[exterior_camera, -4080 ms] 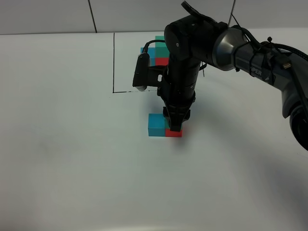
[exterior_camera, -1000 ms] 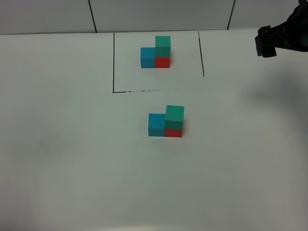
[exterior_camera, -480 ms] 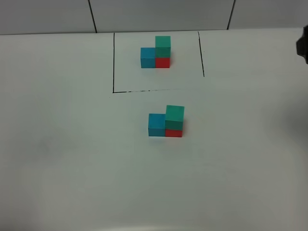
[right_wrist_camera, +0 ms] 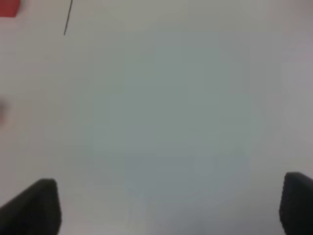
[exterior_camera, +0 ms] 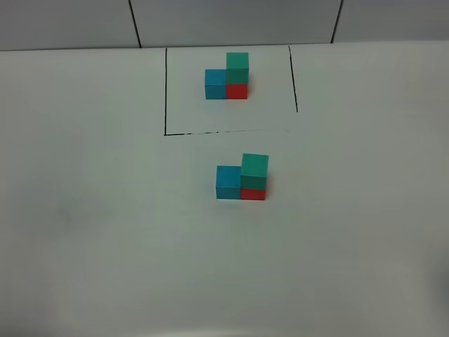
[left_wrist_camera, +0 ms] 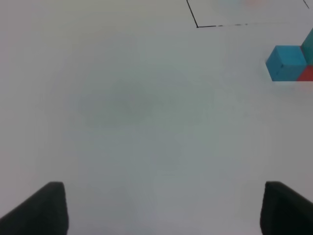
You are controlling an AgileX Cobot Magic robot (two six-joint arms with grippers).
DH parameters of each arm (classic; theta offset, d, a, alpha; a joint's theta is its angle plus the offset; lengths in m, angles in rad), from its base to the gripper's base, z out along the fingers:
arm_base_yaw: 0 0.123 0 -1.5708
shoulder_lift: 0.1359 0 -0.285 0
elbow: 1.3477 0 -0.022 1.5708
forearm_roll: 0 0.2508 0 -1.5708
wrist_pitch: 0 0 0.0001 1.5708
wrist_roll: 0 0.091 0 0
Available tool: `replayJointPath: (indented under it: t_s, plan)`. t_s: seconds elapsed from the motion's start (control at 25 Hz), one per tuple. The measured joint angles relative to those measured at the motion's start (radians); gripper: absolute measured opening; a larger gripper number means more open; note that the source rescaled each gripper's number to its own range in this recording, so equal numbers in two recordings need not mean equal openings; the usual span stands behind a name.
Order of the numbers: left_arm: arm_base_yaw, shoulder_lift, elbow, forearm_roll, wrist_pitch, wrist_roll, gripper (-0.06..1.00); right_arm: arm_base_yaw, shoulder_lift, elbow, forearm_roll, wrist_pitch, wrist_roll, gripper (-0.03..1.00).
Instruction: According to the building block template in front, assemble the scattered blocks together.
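The building block template (exterior_camera: 228, 77) stands inside a thin black-line frame (exterior_camera: 165, 91) at the back: a blue cube beside a red one with a green cube on top. In front of it the scattered blocks stand joined the same way: a blue cube (exterior_camera: 228, 182) against a red cube (exterior_camera: 253, 193), and a teal-green cube (exterior_camera: 255, 169) on the red one. No arm shows in the exterior high view. My left gripper (left_wrist_camera: 161, 210) is open over bare table, with the blue cube (left_wrist_camera: 286, 62) off at the edge of its view. Empty too, my right gripper (right_wrist_camera: 168, 208) is open.
The white table (exterior_camera: 105, 232) spreads around the blocks, with a tiled wall (exterior_camera: 231, 21) behind it. In the right wrist view a red block corner (right_wrist_camera: 9, 8) and a bit of black line (right_wrist_camera: 67, 18) show at the edge.
The right arm has drawn off to the right and left the exterior high view. The assembled cubes have not moved.
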Motion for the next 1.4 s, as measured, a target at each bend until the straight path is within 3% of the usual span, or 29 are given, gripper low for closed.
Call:
replayJointPath:
  t_s: [0.4, 0.76, 1.4]
  plan:
    - [0.0, 0.0, 0.0, 0.0, 0.0, 0.0, 0.98, 0.0, -0.331, 0.112, 0.002, 0.186, 0.004, 0.82]
    - [0.0, 0.0, 0.0, 0.0, 0.0, 0.0, 0.98, 0.0, -0.444, 0.169, 0.036, 0.219, 0.006, 0.82]
    - [0.0, 0.0, 0.0, 0.0, 0.0, 0.0, 0.98, 0.0, -0.543, 0.195, 0.041, 0.193, 0.031, 0.79]
